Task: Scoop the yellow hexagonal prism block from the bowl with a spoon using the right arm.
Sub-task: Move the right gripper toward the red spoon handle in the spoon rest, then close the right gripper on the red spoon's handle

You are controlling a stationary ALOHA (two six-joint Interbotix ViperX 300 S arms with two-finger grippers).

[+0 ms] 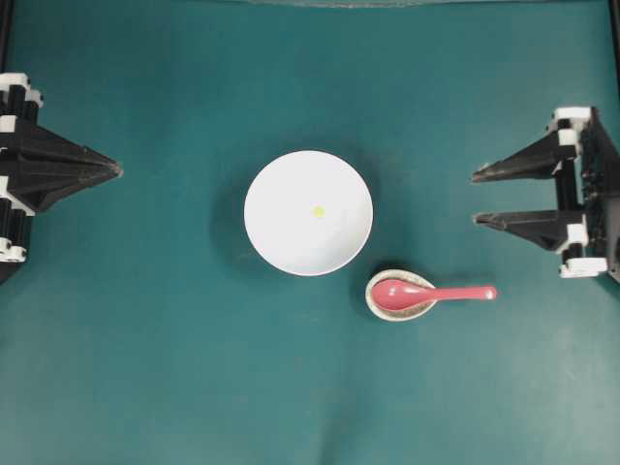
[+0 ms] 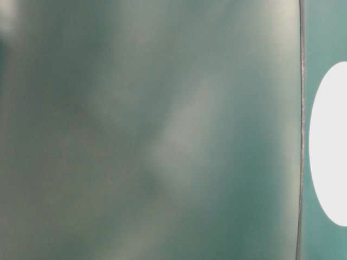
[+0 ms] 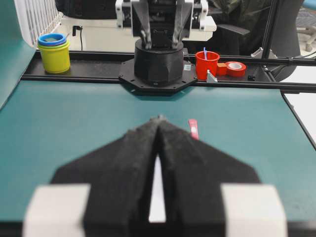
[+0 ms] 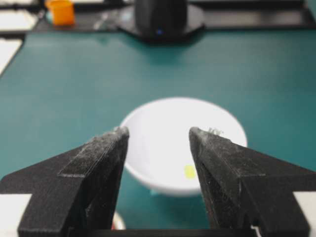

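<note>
The white bowl (image 1: 281,232) stands mid-table with the tiny yellow block (image 1: 318,211) inside it. The pinkish-red spoon (image 1: 436,294) lies right of and below the bowl, its scoop in a small speckled rest (image 1: 378,308), handle pointing right. My right gripper (image 1: 477,198) is open and empty at the right edge, a short way from the spoon. In the right wrist view its gripper (image 4: 157,131) frames the bowl (image 4: 163,148) and the block (image 4: 189,171). My left gripper (image 1: 116,170) is shut and empty at the left; in the left wrist view (image 3: 159,118) the spoon's handle tip (image 3: 193,129) shows beside it.
The table-level view is blurred, with only a part of the bowl (image 2: 331,146) at its right. Beyond the table's far edge stand a yellow cup (image 3: 53,55), a red cup (image 3: 207,64), a red tape roll (image 3: 236,68) and an orange cup (image 4: 62,12).
</note>
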